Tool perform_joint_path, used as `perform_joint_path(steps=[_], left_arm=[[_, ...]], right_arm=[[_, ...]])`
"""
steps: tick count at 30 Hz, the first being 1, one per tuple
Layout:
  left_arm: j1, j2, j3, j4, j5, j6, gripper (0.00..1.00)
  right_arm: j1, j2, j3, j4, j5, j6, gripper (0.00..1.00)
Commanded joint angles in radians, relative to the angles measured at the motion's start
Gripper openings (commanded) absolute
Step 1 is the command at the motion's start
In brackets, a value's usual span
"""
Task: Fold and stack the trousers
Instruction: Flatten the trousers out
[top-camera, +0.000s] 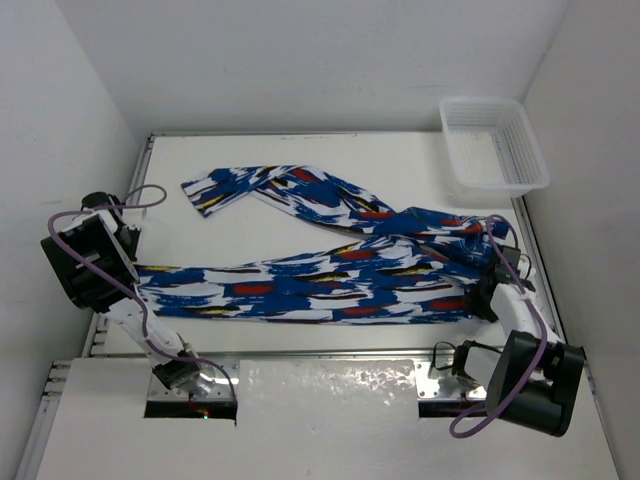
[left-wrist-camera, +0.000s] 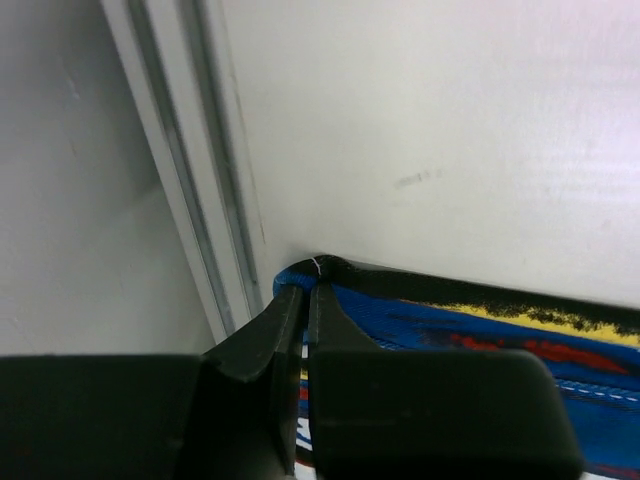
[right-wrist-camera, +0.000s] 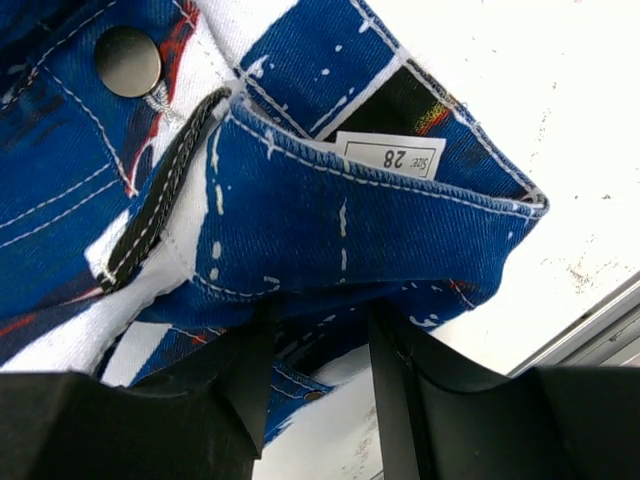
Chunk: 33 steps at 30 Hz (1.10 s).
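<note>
The trousers (top-camera: 330, 275), royal blue with white, red, black and yellow patches, lie spread across the table. One leg runs left and the other angles to the back left. The waist is at the right. My left gripper (top-camera: 140, 285) is at the hem of the near leg. In the left wrist view it (left-wrist-camera: 305, 288) is shut on the hem's corner (left-wrist-camera: 330, 270). My right gripper (top-camera: 483, 297) is at the waistband. In the right wrist view its jaws (right-wrist-camera: 318, 315) stand apart, with the bunched waistband (right-wrist-camera: 330, 200) at the fingertips and a size label (right-wrist-camera: 390, 155) showing.
A white plastic basket (top-camera: 492, 145) stands at the back right corner. White walls enclose the table on the left, back and right. A metal rail (left-wrist-camera: 200, 200) runs along the table's left edge, close to my left gripper.
</note>
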<state>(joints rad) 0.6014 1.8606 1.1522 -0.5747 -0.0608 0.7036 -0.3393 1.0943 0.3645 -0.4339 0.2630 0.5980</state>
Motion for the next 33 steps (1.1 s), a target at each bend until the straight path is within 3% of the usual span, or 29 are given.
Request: perform_joint_path(steps=[1, 5, 12, 15, 18, 19, 25, 30, 33], left_arm=[[-0.003, -0.014, 0.032, 0.193, 0.056, -0.059, 0.01], [-0.002, -0.038, 0.035, 0.220, 0.085, -0.093, 0.03], [-0.005, -0.083, 0.063, 0.089, 0.228, -0.108, 0.22], [-0.041, -0.168, 0.096, 0.068, 0.334, -0.111, 0.29], [-0.124, -0.189, 0.150, 0.059, 0.361, -0.093, 0.44], [-0.181, -0.179, 0.182, 0.047, 0.362, -0.066, 0.49], [-0.405, -0.019, 0.236, -0.022, 0.227, 0.075, 0.59], [-0.471, 0.113, 0.282, 0.044, 0.170, 0.093, 0.64], [-0.499, 0.201, 0.383, 0.042, 0.158, 0.089, 0.68]], right_arm=[[-0.027, 0.067, -0.010, 0.038, 0.035, -0.018, 0.40], [-0.058, 0.085, -0.006, 0.012, 0.035, -0.021, 0.41], [-0.070, 0.006, 0.045, 0.024, -0.016, -0.162, 0.46], [-0.063, -0.048, 0.112, 0.018, -0.095, -0.204, 0.56], [-0.063, -0.065, 0.206, 0.020, -0.149, -0.204, 0.66], [-0.063, -0.071, 0.224, 0.020, -0.154, -0.199, 0.68], [-0.063, -0.056, 0.373, 0.008, -0.180, -0.181, 0.74], [-0.063, -0.014, 0.442, -0.006, -0.194, -0.176, 0.76], [-0.063, 0.006, 0.452, -0.008, -0.208, -0.165, 0.77]])
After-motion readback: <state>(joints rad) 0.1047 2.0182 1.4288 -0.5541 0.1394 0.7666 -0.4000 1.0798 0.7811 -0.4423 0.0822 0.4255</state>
